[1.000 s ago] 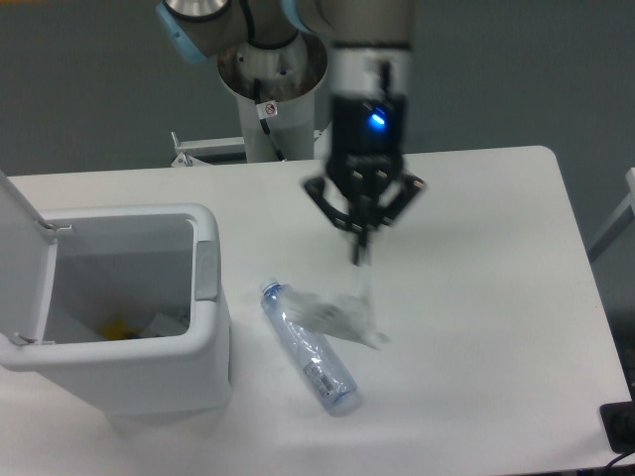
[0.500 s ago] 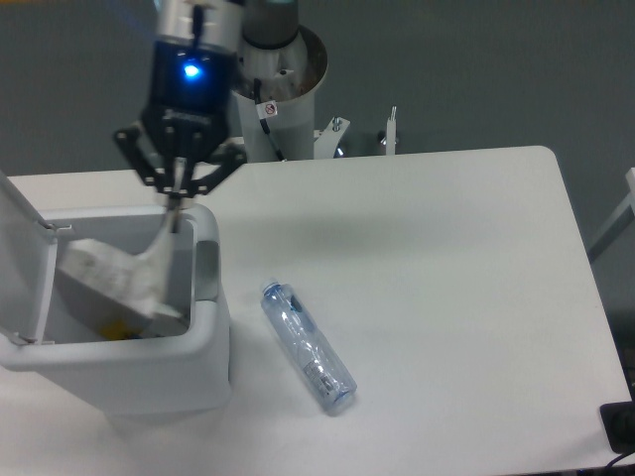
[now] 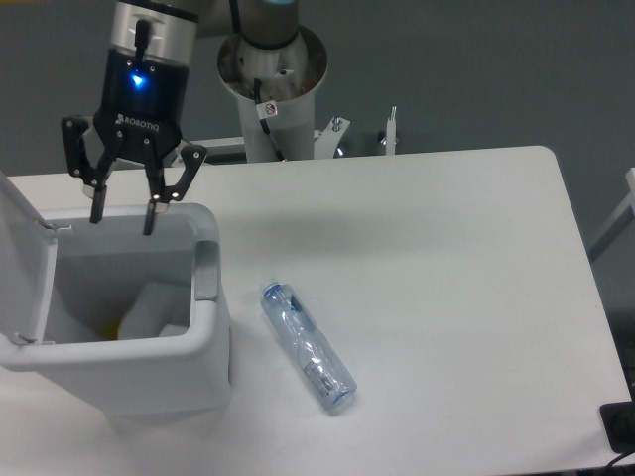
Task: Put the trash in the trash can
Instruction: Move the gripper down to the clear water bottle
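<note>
On table, bottle lies diagonally, cap up-left.

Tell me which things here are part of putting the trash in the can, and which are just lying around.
Part of the job:
- large white rectangular plastic bin with its flip lid open
- clear bluish plastic bottle lying on the table
- pale item inside the bin, likely trash
- open pincer above the bin

Just lying about:
- small metal fixtures at the table's far edge
</note>
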Motion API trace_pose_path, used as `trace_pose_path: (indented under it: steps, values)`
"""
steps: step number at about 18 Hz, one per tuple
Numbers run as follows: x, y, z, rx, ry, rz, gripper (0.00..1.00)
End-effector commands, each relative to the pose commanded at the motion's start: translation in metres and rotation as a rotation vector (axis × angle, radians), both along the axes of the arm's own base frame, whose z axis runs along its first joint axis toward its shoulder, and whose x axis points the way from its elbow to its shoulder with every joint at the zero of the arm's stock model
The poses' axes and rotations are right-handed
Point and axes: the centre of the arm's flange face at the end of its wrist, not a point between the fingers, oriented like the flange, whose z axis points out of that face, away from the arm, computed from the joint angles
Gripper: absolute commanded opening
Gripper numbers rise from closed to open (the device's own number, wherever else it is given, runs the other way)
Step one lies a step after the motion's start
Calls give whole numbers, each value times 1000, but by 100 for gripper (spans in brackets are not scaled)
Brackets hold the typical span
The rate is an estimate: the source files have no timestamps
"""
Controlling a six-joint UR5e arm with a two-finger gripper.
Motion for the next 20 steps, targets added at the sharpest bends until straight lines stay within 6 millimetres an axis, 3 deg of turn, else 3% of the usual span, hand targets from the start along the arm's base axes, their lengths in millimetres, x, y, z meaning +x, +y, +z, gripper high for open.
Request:
trace_pose_path:
  steps: [3, 4, 6, 7, 12, 20]
  values:
    - [-81, -25, 10, 35, -71, 209, 100]
    - [-121, -21, -9, 13, -110, 263, 100]
    - [-168, -6, -43, -34, -149, 309, 100]
    - [-191, 5, -76, -74, -186, 322, 100]
    - [-222, 22, -173, -234, -241, 366, 100]
    - [-220, 40, -280, -442, -242, 363, 100]
